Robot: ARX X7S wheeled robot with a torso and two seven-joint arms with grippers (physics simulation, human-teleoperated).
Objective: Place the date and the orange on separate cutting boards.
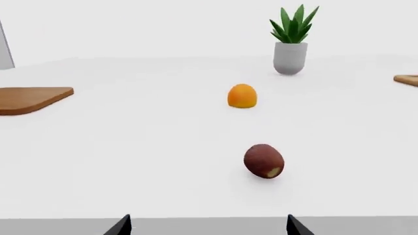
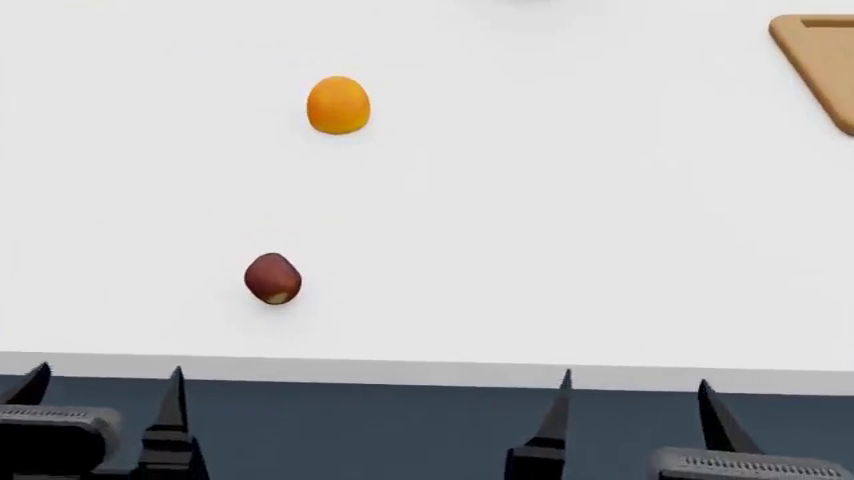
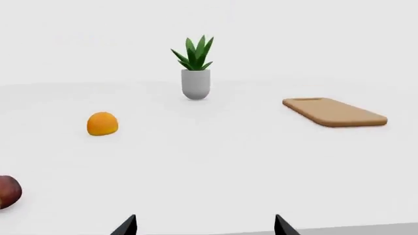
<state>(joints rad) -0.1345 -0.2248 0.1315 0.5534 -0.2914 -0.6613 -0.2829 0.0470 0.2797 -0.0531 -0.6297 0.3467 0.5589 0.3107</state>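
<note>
Landmark: I am placing everything relative to the date [image 2: 272,278], which is lying on the white table [image 2: 561,250] near its front edge.
Key relation: the date is sitting ahead of my left gripper [image 2: 102,385] and slightly toward my right; my right gripper [image 2: 633,392] is hanging well off to the date's right, so I am judging the left arm the nearer one.
Date axis: its pale spot is pointing back toward me and a little right; the long axis is running roughly that way.
Orange [image 2: 338,104]: it is resting well beyond the date, slightly to its right.
Left gripper state: fingers are standing apart, holding nothing.
Right gripper state: likewise spread and empty.
Counts: one date, one orange, two cutting boards, one potted plant [image 1: 291,41].
Boards: one cutting board [image 1: 29,98] is lying far left of the date, the other cutting board [image 3: 334,112] far right and beyond it.
</note>
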